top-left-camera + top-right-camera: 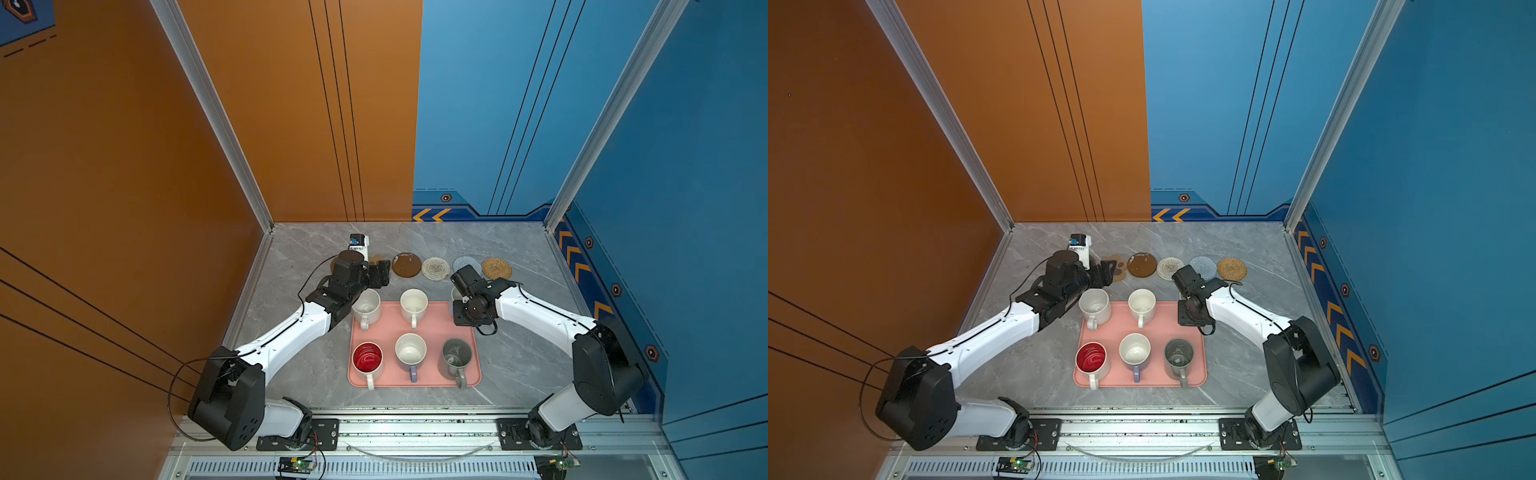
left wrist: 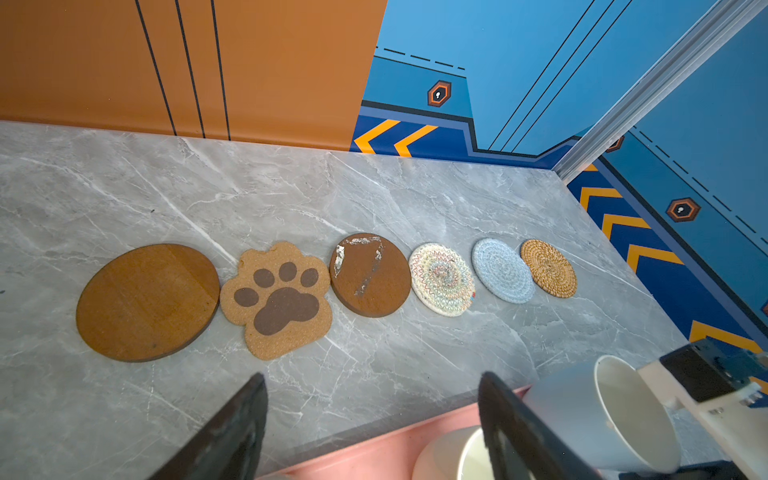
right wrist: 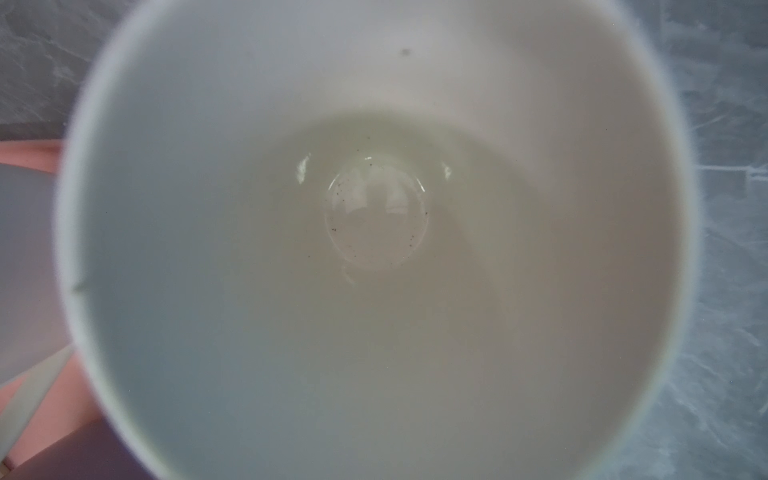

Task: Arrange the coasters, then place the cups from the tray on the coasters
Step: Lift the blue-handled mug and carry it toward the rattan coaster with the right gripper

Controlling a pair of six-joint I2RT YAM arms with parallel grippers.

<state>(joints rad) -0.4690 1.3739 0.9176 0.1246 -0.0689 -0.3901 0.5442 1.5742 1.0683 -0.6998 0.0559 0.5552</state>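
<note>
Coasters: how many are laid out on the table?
6, in one row beyond the tray: brown disc, paw print, scuffed brown disc, cream woven, blue-grey woven, rattan. None seems hidden.

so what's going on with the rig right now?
Six coasters already lie in a row along the far side of the table, all bare. The right gripper is at the rim of the light blue mug at the far right corner of the tray; it has clamped it. The left gripper hovers open and empty near the paw-print coaster. The other five mugs sit on the tray.
</note>
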